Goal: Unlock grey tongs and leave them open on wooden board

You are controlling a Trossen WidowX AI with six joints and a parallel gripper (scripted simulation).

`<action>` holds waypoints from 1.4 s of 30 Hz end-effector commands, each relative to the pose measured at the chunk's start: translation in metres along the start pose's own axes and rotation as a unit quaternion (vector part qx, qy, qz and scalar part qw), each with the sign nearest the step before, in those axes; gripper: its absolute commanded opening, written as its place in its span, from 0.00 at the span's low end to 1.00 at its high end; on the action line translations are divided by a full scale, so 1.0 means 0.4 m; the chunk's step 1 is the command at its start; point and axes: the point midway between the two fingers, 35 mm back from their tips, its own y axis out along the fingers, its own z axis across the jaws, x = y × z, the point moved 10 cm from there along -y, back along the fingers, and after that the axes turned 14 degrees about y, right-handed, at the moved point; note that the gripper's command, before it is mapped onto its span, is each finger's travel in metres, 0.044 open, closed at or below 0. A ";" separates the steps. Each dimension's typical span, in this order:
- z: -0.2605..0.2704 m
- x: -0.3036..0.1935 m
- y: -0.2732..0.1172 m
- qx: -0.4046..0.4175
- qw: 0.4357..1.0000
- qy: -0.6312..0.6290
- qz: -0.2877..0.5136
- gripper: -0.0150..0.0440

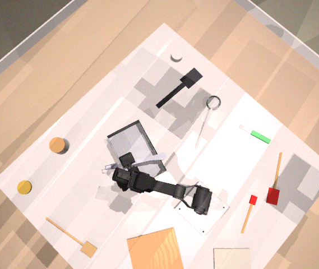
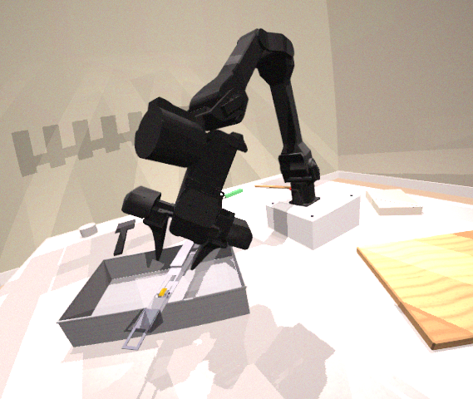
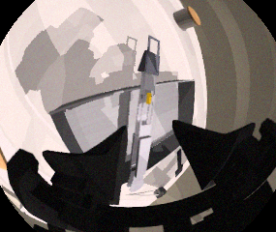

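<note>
The grey tongs [image 1: 153, 157] [image 2: 181, 256] [image 3: 144, 145] lie across the roasting tin [image 1: 146, 135] [image 2: 210, 307] [image 3: 186, 101], with one wire-framed end sticking out past its wall. Their arms lie close together. A small yellow piece [image 2: 163, 292] [image 3: 148, 99] shows on them. My gripper [image 2: 175, 263] [image 3: 150, 127] is partly open and points down at the tin, one finger to each side of the tongs as the wrist view shows. I cannot tell whether a finger touches them. In the top view the arm hides the fingertips. The wooden board [image 1: 153, 251] [image 2: 438, 288] lies apart from the tin.
A black spatula [image 1: 191, 77] [image 2: 120, 236] and a ring-headed tool [image 1: 207, 101] lie beyond the tin. An orange-topped cylinder [image 1: 57, 144] [image 3: 188, 17] and a yellow disc [image 1: 24, 187] stand left. A wooden spatula [image 1: 88, 249] lies lower left. The white arm base [image 2: 313, 227] stands between tin and pale block [image 2: 395, 202].
</note>
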 end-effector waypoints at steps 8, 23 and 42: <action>0.000 0.004 0.046 0.001 1.000 -0.003 0.002 0.69; -0.001 0.005 0.108 0.000 1.000 -0.003 0.002 0.69; 0.000 0.000 0.186 -0.001 1.000 -0.003 0.002 0.69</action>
